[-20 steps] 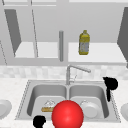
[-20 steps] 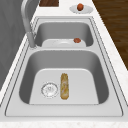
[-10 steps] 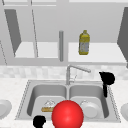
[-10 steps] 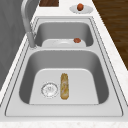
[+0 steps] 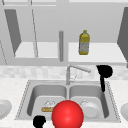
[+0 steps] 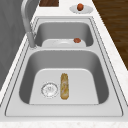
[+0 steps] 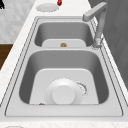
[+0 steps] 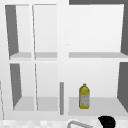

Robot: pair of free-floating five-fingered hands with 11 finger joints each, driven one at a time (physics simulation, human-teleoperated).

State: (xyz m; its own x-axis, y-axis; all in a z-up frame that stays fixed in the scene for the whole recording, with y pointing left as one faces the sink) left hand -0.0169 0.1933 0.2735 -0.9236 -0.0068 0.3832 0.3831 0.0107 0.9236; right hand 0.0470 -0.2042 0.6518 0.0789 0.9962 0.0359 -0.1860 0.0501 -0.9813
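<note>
A big red ball hangs low in the front view, before the sink's front rim. My left hand sits just left of the ball; I cannot tell whether it touches it. My right hand floats above the right basin's back rim, right of the faucet, with fingers hanging straight down and holding nothing. It also peeks into the upper view as my right hand, below the shelf. A bread roll lies in the left basin beside the drain. A white plate lies in the right basin.
A yellow bottle stands on the open cabinet shelf above the sink. White plates rest on the counter at the left and the right; the right one carries a small reddish fruit. Another small reddish piece lies by the basin plate.
</note>
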